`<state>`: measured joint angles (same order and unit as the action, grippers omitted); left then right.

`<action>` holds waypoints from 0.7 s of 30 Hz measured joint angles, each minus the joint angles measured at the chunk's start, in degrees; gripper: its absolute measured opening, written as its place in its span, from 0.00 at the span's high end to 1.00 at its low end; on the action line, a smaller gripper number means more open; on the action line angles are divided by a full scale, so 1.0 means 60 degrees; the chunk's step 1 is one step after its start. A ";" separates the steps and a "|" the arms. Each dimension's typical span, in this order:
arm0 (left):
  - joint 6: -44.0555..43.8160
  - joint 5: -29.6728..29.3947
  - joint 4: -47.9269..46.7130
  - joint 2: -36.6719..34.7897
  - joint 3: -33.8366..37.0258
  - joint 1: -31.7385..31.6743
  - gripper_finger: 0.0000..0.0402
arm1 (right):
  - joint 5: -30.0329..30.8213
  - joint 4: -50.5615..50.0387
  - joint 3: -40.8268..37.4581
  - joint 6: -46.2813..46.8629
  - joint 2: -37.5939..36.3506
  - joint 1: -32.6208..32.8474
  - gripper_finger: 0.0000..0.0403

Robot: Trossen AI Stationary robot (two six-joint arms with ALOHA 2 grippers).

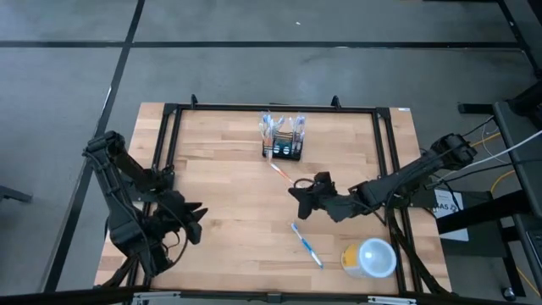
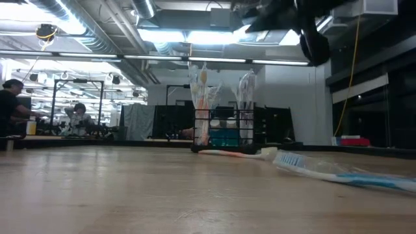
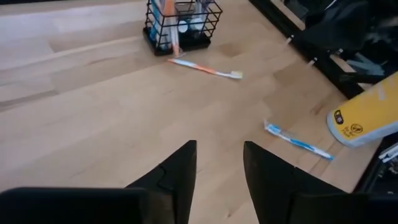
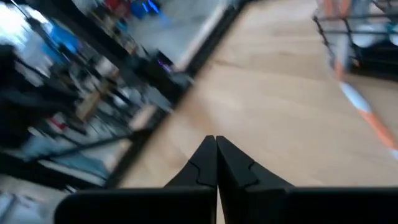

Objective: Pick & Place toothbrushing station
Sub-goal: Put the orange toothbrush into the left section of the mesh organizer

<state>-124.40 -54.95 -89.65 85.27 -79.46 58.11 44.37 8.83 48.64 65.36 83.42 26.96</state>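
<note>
two arms work at one wooden table (image 1: 229, 212) edged by a black frame (image 1: 169, 114). on it are one black mesh holder (image 1: 283, 141), two loose toothbrushes and one yellow cup (image 1: 369, 258) with a pale lid. several more brushes stand upright in the holder; their exact number cannot be told.

the left claw (image 1: 196, 222) hangs over the table's eight o'clock area, its two fingers (image 3: 183, 171) a narrow gap apart with nothing between them, aimed toward three o'clock. the holder sits near twelve o'clock, close to the far edge, upright, its long side running nine to three. touching its near side lies the orange and white toothbrush (image 1: 280, 173), long axis running from eleven o'clock at the holder down to five o'clock, its head at the five o'clock end. the right claw (image 1: 298, 193) hovers around the table's centre, just beside that brush's head, fingers (image 4: 205, 162) pressed together and empty, aimed toward nine o'clock. the blue and white toothbrush (image 1: 306, 244) lies flat toward five o'clock, well apart from the holder, also running eleven to five, bristles at the eleven o'clock end. the cup stands upright at the five o'clock corner.

the table stands on a grey floor (image 1: 254, 68) with dark lines. across the table is a workshop with ceiling lights (image 2: 162, 32), and two people (image 2: 10, 107) at benches far off.
</note>
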 joint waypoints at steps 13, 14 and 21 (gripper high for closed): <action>0.7312 0.1157 0.2776 0.0004 0.0000 -0.0981 0.65 | -0.2327 -0.5379 0.0663 0.0249 -0.0004 -0.0081 0.94; 0.7301 0.1006 0.2772 0.0004 0.0000 -0.1064 0.65 | -0.2578 -0.5918 0.0663 0.0258 -0.0004 -0.0220 0.94; 0.7114 0.0840 0.2772 0.0000 0.0000 -0.1438 0.65 | -0.3970 -0.6913 0.0663 -0.0474 0.0012 -0.1578 0.91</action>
<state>-81.71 -49.91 -73.01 85.27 -79.46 49.48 20.55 -32.65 52.62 62.52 83.49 17.50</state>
